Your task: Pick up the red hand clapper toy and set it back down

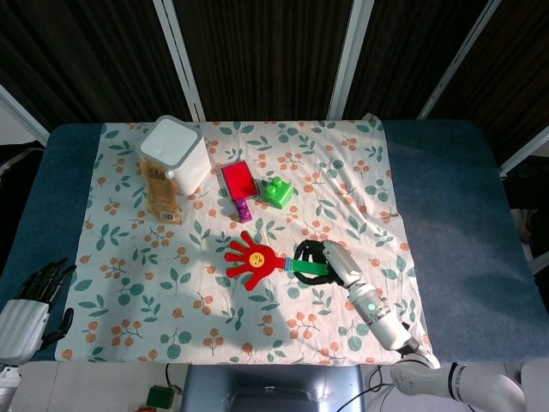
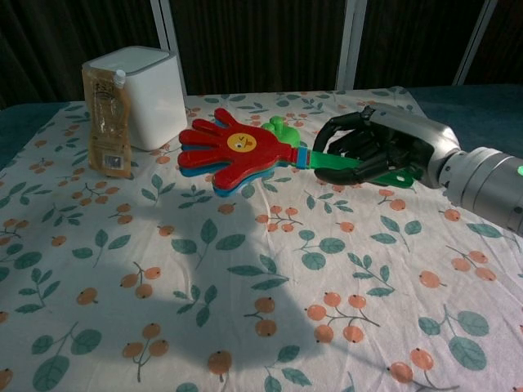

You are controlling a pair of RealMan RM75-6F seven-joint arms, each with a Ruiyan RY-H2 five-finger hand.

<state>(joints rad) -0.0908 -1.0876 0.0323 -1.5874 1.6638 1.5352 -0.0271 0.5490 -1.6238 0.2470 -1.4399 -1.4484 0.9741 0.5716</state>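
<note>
The red hand clapper toy (image 1: 251, 262) (image 2: 234, 149) has a yellow smiley face and a green handle. My right hand (image 1: 322, 263) (image 2: 377, 149) grips that green handle, holding the clapper nearly level above the floral cloth, its fingers pointing left. In the chest view the clapper covers most of the green block and the red tray behind it. My left hand (image 1: 34, 297) hangs off the table's near left corner with its fingers spread and nothing in it.
A white box (image 1: 176, 152) (image 2: 136, 94) stands at the back left with a snack packet (image 1: 161, 194) (image 2: 106, 121) leaning in front of it. A red tray with a purple handle (image 1: 238, 183) and a green block (image 1: 277, 190) lie behind the clapper.
</note>
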